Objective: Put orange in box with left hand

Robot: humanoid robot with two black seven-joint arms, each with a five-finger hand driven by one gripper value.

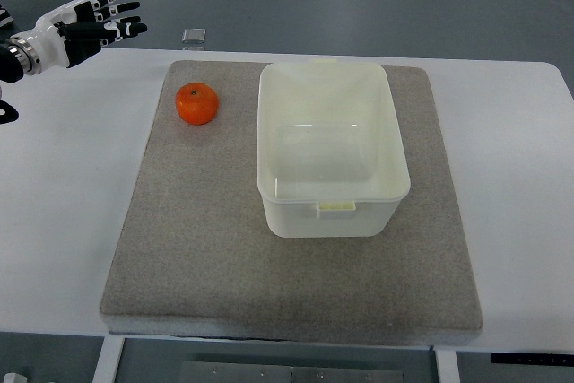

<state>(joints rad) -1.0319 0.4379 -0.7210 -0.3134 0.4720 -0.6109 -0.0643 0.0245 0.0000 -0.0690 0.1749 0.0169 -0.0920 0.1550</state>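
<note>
An orange (196, 103) sits on the grey felt mat (197, 239), near the mat's far left corner. To its right stands a pale translucent plastic box (330, 146) with nothing inside. My left hand (103, 17) hovers at the upper left of the picture, above the table's far edge and well left of the orange. Its fingers are stretched out and hold nothing. The right arm does not show.
The mat lies on a white table (63, 186). A small grey square object (194, 37) rests at the table's far edge, behind the mat. Grey floor shows beyond the table.
</note>
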